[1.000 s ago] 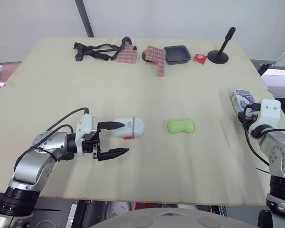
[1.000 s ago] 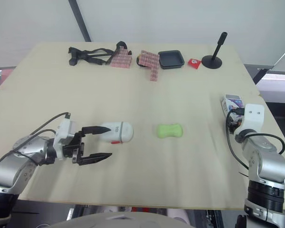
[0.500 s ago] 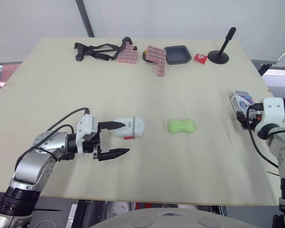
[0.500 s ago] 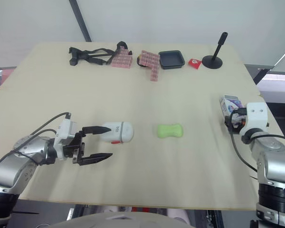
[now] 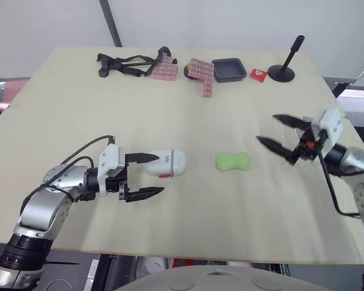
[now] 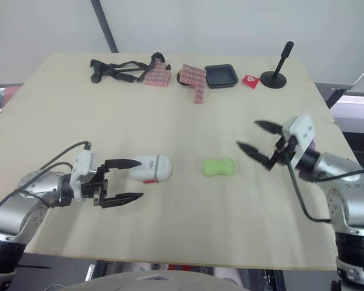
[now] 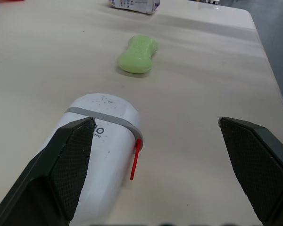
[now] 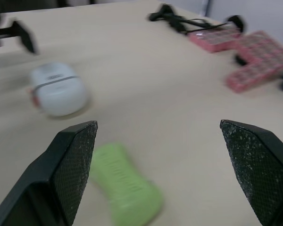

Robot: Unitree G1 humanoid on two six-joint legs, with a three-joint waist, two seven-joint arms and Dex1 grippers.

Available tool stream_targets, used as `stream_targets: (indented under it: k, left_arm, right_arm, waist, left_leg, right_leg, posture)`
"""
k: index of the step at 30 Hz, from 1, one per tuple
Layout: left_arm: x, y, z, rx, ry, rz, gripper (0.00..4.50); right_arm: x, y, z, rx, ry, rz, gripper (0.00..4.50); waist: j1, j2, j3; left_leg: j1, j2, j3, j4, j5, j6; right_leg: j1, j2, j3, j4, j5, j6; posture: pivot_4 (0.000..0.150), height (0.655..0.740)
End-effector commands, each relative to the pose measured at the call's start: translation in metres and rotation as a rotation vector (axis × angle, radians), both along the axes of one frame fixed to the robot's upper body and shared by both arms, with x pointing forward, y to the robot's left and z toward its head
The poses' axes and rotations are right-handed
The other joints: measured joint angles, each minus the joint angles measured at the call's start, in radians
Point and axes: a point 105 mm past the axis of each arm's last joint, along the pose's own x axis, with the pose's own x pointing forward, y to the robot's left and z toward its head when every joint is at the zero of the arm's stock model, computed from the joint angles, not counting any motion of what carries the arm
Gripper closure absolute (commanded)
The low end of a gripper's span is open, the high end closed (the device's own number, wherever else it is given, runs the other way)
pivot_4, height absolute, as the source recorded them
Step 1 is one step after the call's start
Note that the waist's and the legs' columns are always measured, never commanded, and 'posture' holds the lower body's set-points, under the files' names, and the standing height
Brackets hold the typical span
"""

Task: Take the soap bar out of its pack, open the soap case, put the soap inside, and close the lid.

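**Bare soap waits between two open grippers**

The soap bar (image 5: 233, 162) is already out of its pack (image 7: 134, 4) and lies flat on the table (image 5: 170, 109), between the soap case (image 5: 166, 163) and the right gripper (image 5: 266, 128). It is pale green, pinched at the middle like a dog bone, with fine ridges on its top face.

It is probably light and stiff, but waxy enough to squirt out of a hard pinch. The narrow waist looks like the safest place to grip it, across the short sides.

The right gripper hovers just beside the soap with its fingers spread wide, holding nothing. The left gripper (image 5: 161, 174) is also spread, with one finger above the near end of the white case. The case is rounded, with a grey band and a red tab, and its lid is shut. Being light, it may skid when pushed.
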Motion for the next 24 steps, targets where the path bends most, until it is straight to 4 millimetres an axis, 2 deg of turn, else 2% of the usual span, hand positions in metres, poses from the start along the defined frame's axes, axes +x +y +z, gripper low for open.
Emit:
stream_targets:
  k: [1, 5, 12, 18, 24]
  left_arm:
    - [0.001, 0.000, 0.005, 0.006, -0.038, -0.012, 0.00]
    - [0.001, 0.000, 0.004, 0.016, -0.038, -0.021, 0.00]
    - [0.007, 0.009, 0.005, 0.048, -0.058, -0.001, 0.00]
    - [0.022, 0.034, 0.000, 0.215, -0.084, -0.040, 0.00]
    - [0.044, 0.037, 0.002, 0.264, -0.111, -0.056, 0.00]
  right_arm:
    - [-0.018, 0.006, -0.004, -0.072, -0.049, 0.179, 0.03]
    - [-0.023, 0.009, -0.016, -0.083, -0.045, 0.290, 0.03]
    - [-0.021, -0.002, -0.029, -0.116, -0.035, 0.333, 0.03]
    - [-0.022, -0.004, -0.031, -0.116, -0.022, 0.323, 0.03]
    - [-0.021, -0.004, -0.031, -0.110, -0.025, 0.296, 0.03]
  waist:
    - [-0.004, 0.000, 0.000]
    - [-0.027, -0.001, 0.000]
    - [-0.034, -0.001, -0.001]
    - [-0.027, -0.001, -0.001]
    - [-0.016, -0.001, -0.001]
  left_leg:
    - [0.000, 0.000, 0.000, 0.000, 0.000, 0.000]
    - [0.000, 0.000, 0.000, 0.003, 0.000, 0.001]
    - [0.000, 0.000, -0.001, 0.005, 0.001, 0.002]
    - [0.000, 0.000, -0.001, 0.005, 0.001, 0.002]
    - [-0.001, -0.001, -0.001, 0.006, 0.001, 0.003]
  right_leg:
    - [0.000, 0.000, 0.000, 0.000, 0.000, 0.000]
    - [0.000, -0.001, 0.001, 0.000, 0.000, 0.000]
    - [0.000, -0.001, 0.001, 0.001, 0.000, 0.000]
    - [0.000, -0.001, 0.001, 0.001, 0.000, 0.000]
    - [0.000, -0.001, 0.000, 0.004, 0.000, 0.000]
  posture:
    - [0.150, 0.7400]
    - [0.150, 0.7400]
    - [0.150, 0.7400]
    - [0.150, 0.7400]
    - [0.150, 0.7400]
